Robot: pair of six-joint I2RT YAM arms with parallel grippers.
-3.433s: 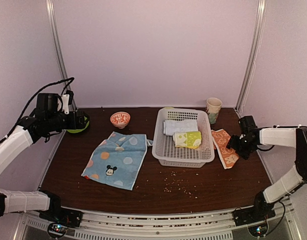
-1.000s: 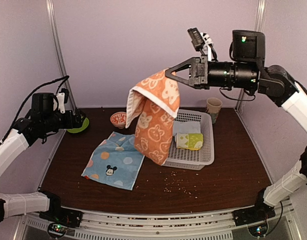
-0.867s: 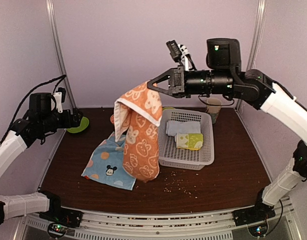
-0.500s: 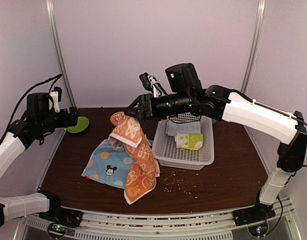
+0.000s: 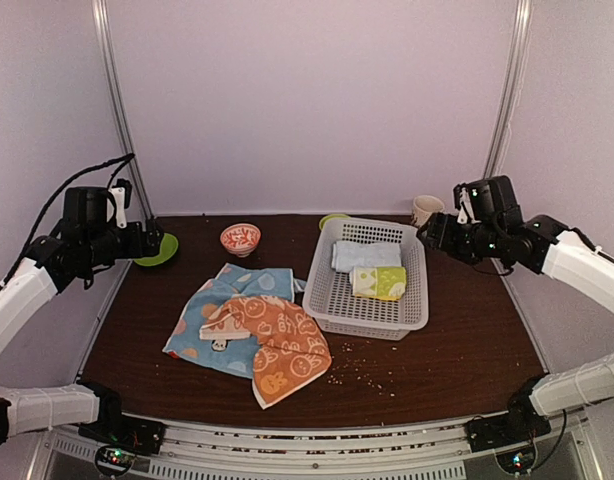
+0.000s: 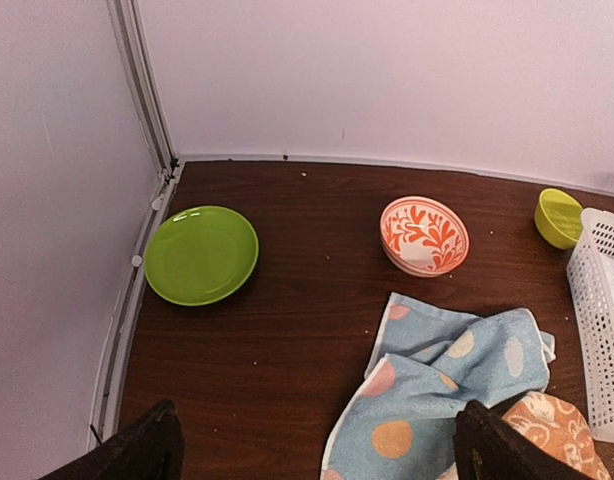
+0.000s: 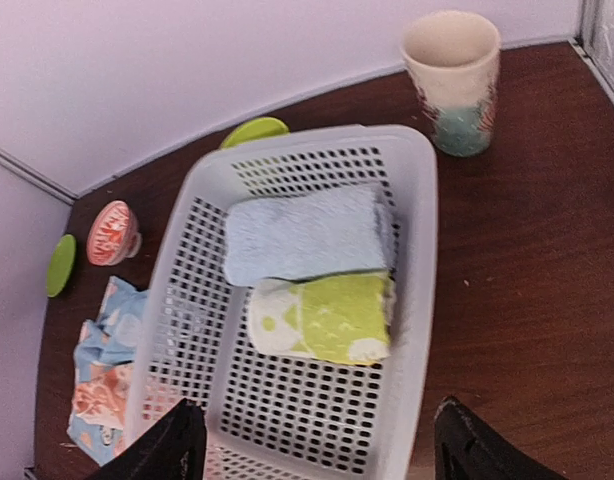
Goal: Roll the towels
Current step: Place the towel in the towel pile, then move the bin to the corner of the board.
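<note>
The orange towel (image 5: 279, 345) with white bunny faces lies crumpled on the table, overlapping the right part of the light blue dotted towel (image 5: 209, 308). Both also show in the left wrist view, the blue towel (image 6: 442, 385) above the orange towel (image 6: 557, 430). They appear small at the left edge of the right wrist view, blue towel (image 7: 105, 318) and orange towel (image 7: 91, 400). My left gripper (image 5: 152, 241) hovers open and empty at the back left, fingertips apart (image 6: 317, 455). My right gripper (image 5: 433, 236) hangs open and empty over the basket's right side (image 7: 317, 445).
A white basket (image 5: 362, 322) holds a pale blue roll (image 5: 365, 254) and a yellow-green roll (image 5: 377, 282). A cup (image 5: 425, 210) stands at the back right. An orange-patterned bowl (image 5: 240, 238), a green plate (image 5: 164, 249) and a small yellow-green dish (image 5: 334, 217) sit at the back. Crumbs (image 5: 362, 372) lie near the front.
My right gripper carried the orange towel leftward over the basket, lowered it onto the blue towel, opened, and drew back to the right. The left arm has barely moved.
</note>
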